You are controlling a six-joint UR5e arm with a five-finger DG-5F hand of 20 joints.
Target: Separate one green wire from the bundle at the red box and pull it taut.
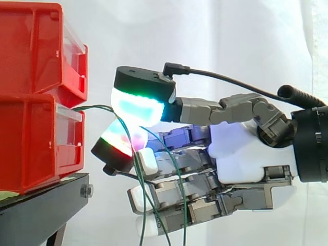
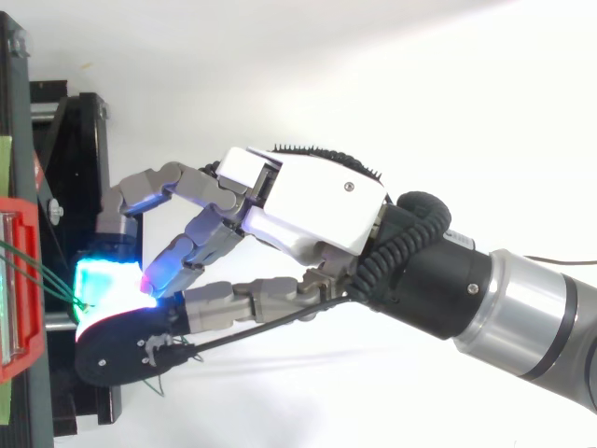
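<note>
Two red bins are stacked at the left; thin green wires (image 1: pixel 97 107) leave the front of the lower red bin (image 1: pixel 31 143) and run right to my hand (image 1: pixel 241 154). My hand reaches in level from the right. Its thumb pad (image 1: pixel 138 106) glows cyan and green above, and a finger pad (image 1: pixel 119 139) glows red and green below; the two meet on a green wire just off the bin. Behind the pinch, several green strands (image 1: pixel 177 179) hang slack across the other fingers. From above, the wires (image 2: pixel 47 275) span from the red box (image 2: pixel 19 280) to the pads.
The upper red bin (image 1: pixel 31 46) overhangs the wires' exit. Both bins rest on a black stand (image 1: pixel 41 205), whose frame (image 2: pixel 79 140) lies under the fingertips. A white curtain backs the scene, with free room to the right of the bins.
</note>
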